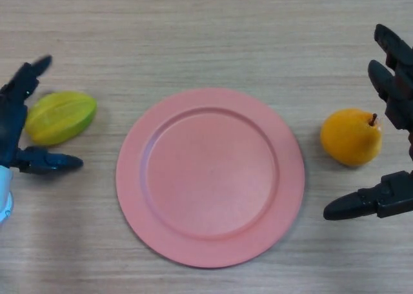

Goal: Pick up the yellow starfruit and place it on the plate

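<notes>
Head view: a pink plate point(210, 176) lies flat in the middle of a light wooden table point(206, 29), with nothing on it.

The starfruit point(60, 117) — yellow-green, ridged, lying on its side — rests on the table to the plate's left, apart from its rim. The left hand point(14, 123) comes in at the view's left edge and sits just beside the starfruit's outer end. Its fingers point(29, 71) reach up and past the fruit's far side, its thumb point(50, 160) points along the table below the fruit; the hand is about half spread, with the fruit partly between fingers and thumb. Whether the palm touches the fruit cannot be told, and nothing is curled round it.

On the plate's right lies an orange pear point(352, 137) with a short brown stem, also clear of the rim. The right hand point(395, 107) shows at the right edge — spread wide, fingers above the pear, thumb below it, near it.
</notes>
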{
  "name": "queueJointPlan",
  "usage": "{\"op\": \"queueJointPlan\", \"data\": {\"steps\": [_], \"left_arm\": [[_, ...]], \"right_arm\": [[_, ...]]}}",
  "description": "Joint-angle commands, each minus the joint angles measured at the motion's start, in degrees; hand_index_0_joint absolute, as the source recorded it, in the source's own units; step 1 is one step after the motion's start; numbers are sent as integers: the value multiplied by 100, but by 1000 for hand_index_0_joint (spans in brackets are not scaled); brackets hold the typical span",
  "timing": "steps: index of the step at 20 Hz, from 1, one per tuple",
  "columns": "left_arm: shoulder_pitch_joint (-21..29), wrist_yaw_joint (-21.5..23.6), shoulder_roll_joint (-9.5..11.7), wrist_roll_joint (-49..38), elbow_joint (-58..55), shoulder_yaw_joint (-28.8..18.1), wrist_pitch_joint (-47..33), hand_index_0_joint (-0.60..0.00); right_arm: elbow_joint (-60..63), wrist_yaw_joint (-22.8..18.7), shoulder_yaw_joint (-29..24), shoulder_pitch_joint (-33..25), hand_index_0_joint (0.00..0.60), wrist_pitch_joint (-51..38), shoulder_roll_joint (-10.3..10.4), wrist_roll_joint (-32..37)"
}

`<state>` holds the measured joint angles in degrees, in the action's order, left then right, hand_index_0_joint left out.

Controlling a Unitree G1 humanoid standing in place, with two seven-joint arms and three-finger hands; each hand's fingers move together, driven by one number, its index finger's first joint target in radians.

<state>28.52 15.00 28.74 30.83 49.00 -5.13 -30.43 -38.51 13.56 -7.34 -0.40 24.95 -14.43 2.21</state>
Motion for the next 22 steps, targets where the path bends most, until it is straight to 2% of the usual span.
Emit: {"op": "queueJointPlan", "data": {"steps": [1, 4, 6, 8, 12, 14, 15, 16, 17, 19, 20, 21, 22], "left_arm": [[370, 643, 441, 53, 32, -208, -533, -600], [402, 817, 428, 55, 150, -213, -573, -600], [391, 1295, 507, 330, 82, -204, -492, -600], [341, 1452, 558, 349, -169, -265, -489, -600], [-63, 1500, 505, 552, -1475, -395, -33, -600], [-319, 909, 298, 258, -2358, -412, -12, -600], [-513, 508, 82, 181, -2884, -360, 115, -600], [-612, 238, -11, 66, -3128, -314, 119, -600], [-724, -156, -250, -169, -3500, -290, 174, -600], [-838, -281, -503, 31, -3735, -121, 226, -600], [-886, -414, -565, -2, -3784, -68, 251, -600], [-1016, -828, -758, -212, -3963, 67, 357, -600], [-1060, -919, -821, -205, -4023, 100, 399, -600]], "right_arm": [[-385, -13, -464, -86, 0, -827, -174, 293], [-420, 3, -507, -55, 0, -798, -174, 318], [-439, -1, -505, -22, 0, -752, -168, 290], [-494, -9, -537, -38, 0, -701, -159, 335], [-472, -67, -504, -61, 0, -744, -159, 221], [-499, -108, -498, -62, 0, -695, -145, 239], [-512, -128, -479, -52, 0, -678, -138, 233], [-518, -137, -470, -51, 0, -666, -140, 222], [-523, -163, -467, -105, 0, -619, -155, 211], [-462, -188, -445, -136, 0, -676, -167, 152], [-463, -192, -447, -122, 0, -684, -160, 149], [-454, -200, -451, -114, 0, -705, -149, 172], [-454, -198, -454, -105, 0, -719, -152, 169]]}}
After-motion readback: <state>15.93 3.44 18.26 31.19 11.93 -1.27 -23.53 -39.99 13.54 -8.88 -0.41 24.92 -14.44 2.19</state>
